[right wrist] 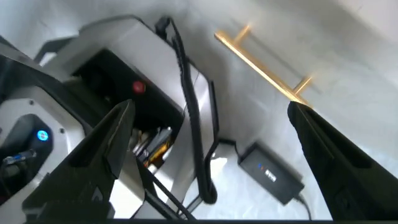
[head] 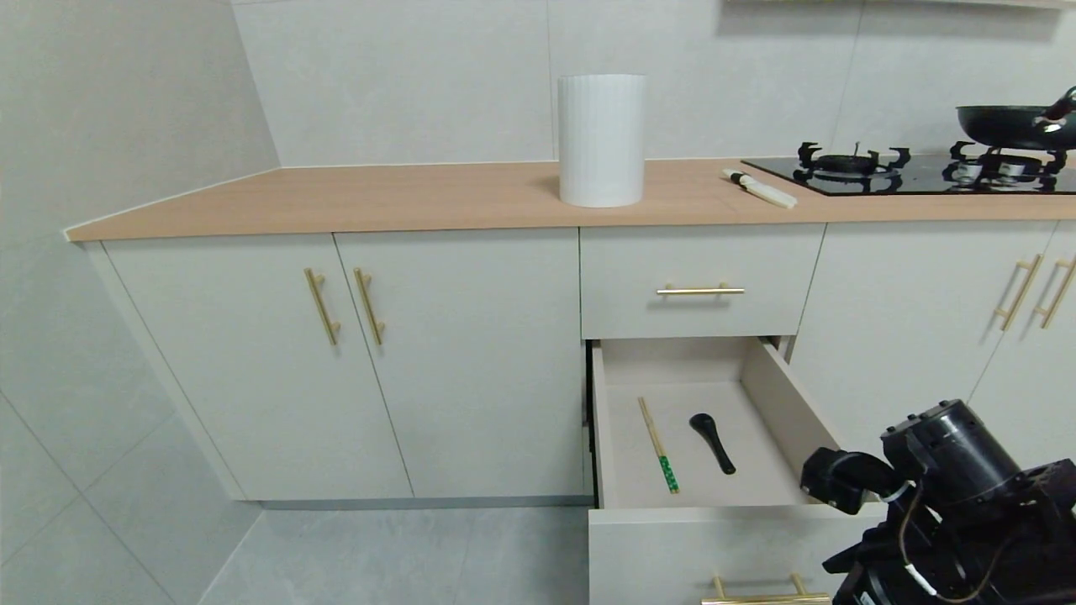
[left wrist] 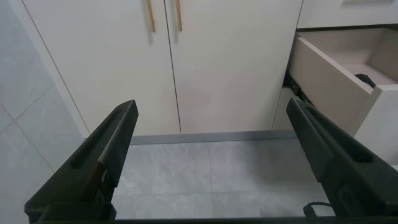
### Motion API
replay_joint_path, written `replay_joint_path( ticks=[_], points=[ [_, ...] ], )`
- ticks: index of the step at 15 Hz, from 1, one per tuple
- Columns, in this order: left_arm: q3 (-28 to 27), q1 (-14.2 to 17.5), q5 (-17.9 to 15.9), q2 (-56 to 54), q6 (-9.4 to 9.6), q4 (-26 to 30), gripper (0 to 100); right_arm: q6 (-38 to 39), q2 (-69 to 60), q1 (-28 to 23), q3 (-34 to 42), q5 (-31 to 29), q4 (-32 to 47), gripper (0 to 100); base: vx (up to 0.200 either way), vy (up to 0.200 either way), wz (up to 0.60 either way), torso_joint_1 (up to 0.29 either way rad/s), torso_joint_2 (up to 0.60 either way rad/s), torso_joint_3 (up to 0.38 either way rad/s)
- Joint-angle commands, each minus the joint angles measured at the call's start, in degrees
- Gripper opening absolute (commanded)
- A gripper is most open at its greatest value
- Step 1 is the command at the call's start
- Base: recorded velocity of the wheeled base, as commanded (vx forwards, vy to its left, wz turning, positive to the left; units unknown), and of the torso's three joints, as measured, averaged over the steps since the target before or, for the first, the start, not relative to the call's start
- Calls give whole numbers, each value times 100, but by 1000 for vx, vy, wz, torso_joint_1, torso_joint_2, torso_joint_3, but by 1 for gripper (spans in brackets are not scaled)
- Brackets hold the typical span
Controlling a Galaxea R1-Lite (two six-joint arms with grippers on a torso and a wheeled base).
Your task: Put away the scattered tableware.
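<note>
2 pairs of jaws stand released and empty. The chopsticks [head: 658, 445] and spoon [head: 713, 443] lie in the open drawer [head: 790, 395] beside the right jaws; a white utensil [head: 761, 188] lies on the counter [head: 378, 197] well above. Raising the right jaws may strike the drawer front.

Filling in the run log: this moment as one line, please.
drawer: open | inside: chopsticks, black spoon | countertop: white utensil | left gripper: jaws open, empty | right gripper: jaws open, empty
</note>
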Motion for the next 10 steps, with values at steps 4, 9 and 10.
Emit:
replay_joint_path(
  ticks=[4,9,10],
  points=[
    [0,0,1,0,-5,0,100,194,626,-15,-62,-339,-289,100,0,0,0,0,0,0],
    [0,0,1,0,-5,0,100,1046,1258,-94,-580,-1271,-315,100,0,0,0,0,0,0],
    [0,0,10,0,-5,0,100,1249,1346,-94,-721,-1403,-315,100,0,0,0,0,0,0]
  ],
)
